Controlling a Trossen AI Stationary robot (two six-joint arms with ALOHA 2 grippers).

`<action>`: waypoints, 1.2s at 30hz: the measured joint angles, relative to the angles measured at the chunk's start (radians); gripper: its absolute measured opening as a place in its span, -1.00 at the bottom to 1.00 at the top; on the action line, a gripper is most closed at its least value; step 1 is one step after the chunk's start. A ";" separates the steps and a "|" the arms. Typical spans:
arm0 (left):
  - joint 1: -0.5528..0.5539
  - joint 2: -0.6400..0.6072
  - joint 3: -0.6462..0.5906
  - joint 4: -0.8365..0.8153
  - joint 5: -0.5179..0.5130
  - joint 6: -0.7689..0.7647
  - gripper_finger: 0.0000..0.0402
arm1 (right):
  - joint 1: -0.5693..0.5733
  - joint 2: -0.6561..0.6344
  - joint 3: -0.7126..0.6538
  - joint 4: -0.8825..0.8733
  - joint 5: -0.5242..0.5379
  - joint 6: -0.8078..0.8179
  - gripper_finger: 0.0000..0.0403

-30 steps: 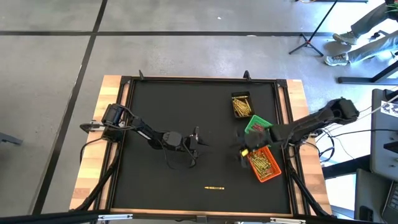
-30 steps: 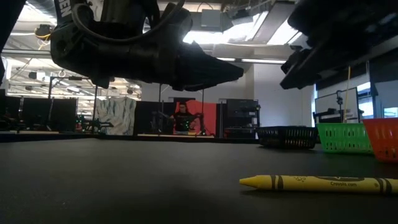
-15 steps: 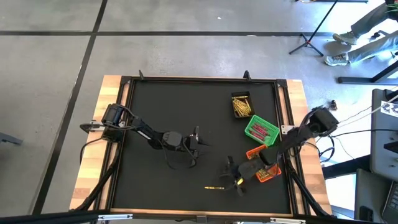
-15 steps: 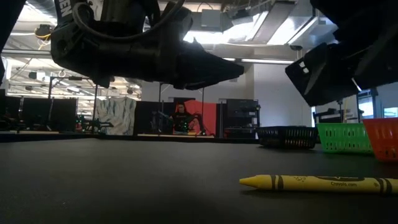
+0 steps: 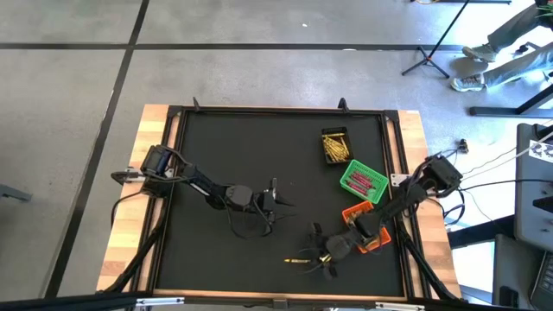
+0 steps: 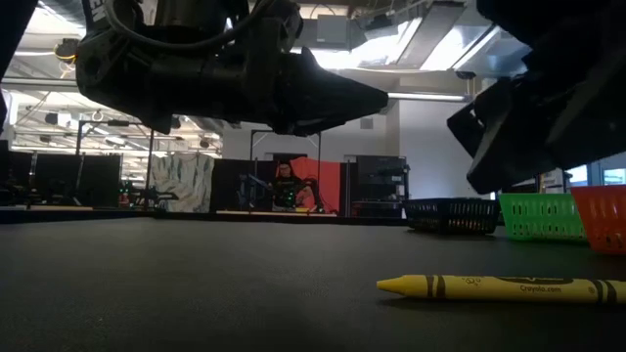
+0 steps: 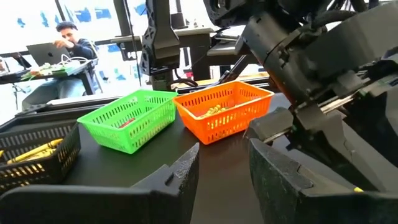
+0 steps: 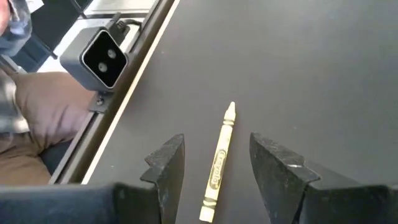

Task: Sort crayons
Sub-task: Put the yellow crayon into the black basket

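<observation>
The yellow crayon lies flat near the worktop's front edge, below the right gripper's wide-open empty jaws; light, stiff, round, waxy and probably slippery, it is best pinched across its paper-wrapped middle.

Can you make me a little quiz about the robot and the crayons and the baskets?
1. True or false: the loose yellow crayon lies on the table, below the right gripper's open fingers.
2. Which basket holds pink-red crayons? A black B green C orange
3. Fill in: the left gripper waits over the table's ____.

Key: 1 true; 2 B; 3 middle.
</observation>
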State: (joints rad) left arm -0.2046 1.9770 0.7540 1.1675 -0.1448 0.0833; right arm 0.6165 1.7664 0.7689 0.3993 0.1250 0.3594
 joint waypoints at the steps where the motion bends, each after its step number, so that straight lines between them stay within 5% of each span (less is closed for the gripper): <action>1: -0.001 0.000 0.000 0.000 0.000 -0.001 -0.39 | 0.006 0.000 0.000 0.001 0.008 0.001 -0.11; 11: 0.000 0.000 0.000 -0.003 -0.034 -0.028 -0.39 | 0.061 0.025 0.000 0.031 0.173 0.002 -0.11; 27: 0.000 0.000 0.000 -0.008 -0.034 -0.022 -0.39 | 0.058 0.198 0.001 0.178 0.186 -0.027 -0.12; 36: 0.000 -0.001 0.000 -0.008 -0.034 -0.021 -0.39 | 0.057 0.209 0.005 0.145 0.212 -0.038 -0.66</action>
State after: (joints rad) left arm -0.2050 1.9762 0.7540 1.1595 -0.1783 0.0624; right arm 0.6735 1.9759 0.7740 0.5446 0.3366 0.3213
